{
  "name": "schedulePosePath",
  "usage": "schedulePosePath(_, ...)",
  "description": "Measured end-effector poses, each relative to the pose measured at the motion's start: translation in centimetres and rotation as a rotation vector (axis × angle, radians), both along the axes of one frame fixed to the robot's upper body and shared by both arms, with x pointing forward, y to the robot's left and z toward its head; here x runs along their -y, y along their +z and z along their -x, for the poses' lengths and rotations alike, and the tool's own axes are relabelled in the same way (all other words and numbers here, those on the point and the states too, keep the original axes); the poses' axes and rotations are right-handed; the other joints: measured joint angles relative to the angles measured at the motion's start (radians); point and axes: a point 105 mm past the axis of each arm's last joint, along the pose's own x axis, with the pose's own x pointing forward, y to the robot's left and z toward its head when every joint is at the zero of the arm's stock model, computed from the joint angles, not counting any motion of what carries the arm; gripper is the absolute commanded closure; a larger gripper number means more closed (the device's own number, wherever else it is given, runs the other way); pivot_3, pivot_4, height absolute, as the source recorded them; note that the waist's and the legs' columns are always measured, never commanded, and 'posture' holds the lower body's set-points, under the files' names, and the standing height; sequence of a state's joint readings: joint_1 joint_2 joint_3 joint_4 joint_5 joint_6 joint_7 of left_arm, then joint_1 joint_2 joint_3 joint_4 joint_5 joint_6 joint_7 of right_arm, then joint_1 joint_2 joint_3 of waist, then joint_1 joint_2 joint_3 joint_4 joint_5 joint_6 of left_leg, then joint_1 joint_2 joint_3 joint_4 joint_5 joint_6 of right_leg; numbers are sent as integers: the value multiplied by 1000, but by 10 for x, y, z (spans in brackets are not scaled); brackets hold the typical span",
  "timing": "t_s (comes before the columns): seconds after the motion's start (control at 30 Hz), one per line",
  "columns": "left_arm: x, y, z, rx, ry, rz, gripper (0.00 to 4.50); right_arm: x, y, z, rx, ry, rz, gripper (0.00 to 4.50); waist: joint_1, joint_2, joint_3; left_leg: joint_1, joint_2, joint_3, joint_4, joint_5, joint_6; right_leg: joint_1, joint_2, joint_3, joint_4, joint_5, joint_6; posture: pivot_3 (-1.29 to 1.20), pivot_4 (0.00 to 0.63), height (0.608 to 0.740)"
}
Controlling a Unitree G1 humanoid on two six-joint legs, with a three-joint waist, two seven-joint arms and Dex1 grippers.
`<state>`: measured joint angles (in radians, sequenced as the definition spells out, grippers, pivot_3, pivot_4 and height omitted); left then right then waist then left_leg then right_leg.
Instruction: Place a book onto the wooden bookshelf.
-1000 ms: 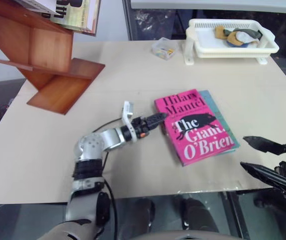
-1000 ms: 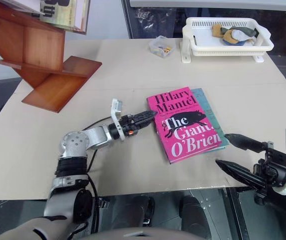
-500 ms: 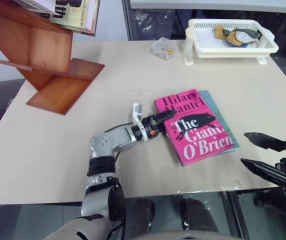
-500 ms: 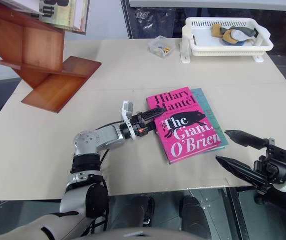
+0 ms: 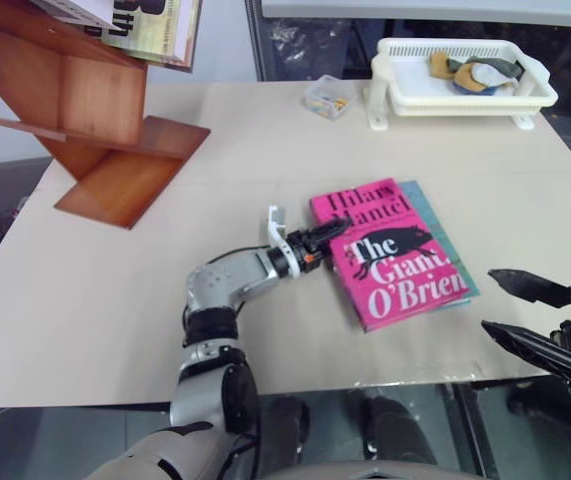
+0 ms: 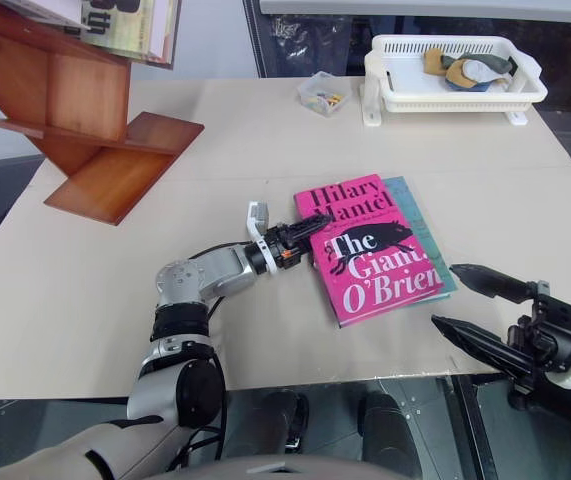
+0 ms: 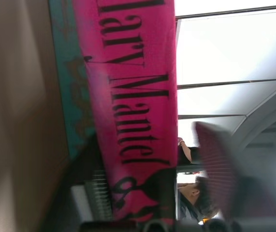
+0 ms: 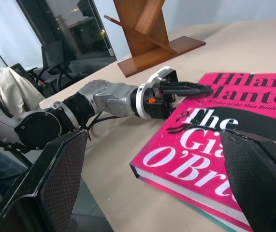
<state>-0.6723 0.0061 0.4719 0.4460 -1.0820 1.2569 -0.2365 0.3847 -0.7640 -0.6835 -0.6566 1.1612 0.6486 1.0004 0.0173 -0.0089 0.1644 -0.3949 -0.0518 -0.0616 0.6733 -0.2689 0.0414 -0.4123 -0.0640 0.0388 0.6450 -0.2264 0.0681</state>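
- The left gripper (image 5: 327,236) reaches level across the table (image 5: 225,150) to the spine edge of the book (image 5: 390,255). One black finger lies on top of the pink cover; the left wrist view shows the cover edge running between the two fingers, but they are not yet clamped on that edge.
- The right gripper (image 6: 473,305) hangs off the near right corner of the table, fingers well apart, holding nothing and clear of the book.
- The book is a flat, glossy pink paperback with black and white lettering and a black animal figure. It lies face up right of the table's centre, on top of a teal book (image 5: 443,245) whose edge juts out on the far right side.
- The bookshelf (image 5: 85,110) stands at the far left corner, well apart from the book: smooth reddish-brown boards set at slants in a zigzag. Pale books (image 5: 140,25) with large black lettering lean in its top.
- The table top is matte beige.
- A white slatted plastic tray (image 5: 525,95) sits at the far right, with a small clear box (image 5: 326,97) beside it.
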Motion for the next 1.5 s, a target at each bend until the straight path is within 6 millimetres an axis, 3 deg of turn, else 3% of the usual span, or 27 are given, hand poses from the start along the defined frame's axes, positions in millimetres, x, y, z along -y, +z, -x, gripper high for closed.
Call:
schedulePosePath(1.03,2,1,-17,-1,8,58,2192,-4,-5,1,-18,29,6,0,0,0,-2,0,0,0,1,0,0,1,0,-1,1,0,0,0,150,740)
schedulePosePath(1.2,5,1,-19,-1,1,57,3590,-5,-6,1,-17,29,7,0,0,0,-2,0,0,0,1,0,0,1,0,0,1,0,0,0,150,740)
schedulePosePath(1.5,4,1,-20,1,-3,67,3590,-4,-7,2,-18,26,7,0,1,0,-2,0,0,0,1,0,0,1,0,-1,2,0,0,0,150,740)
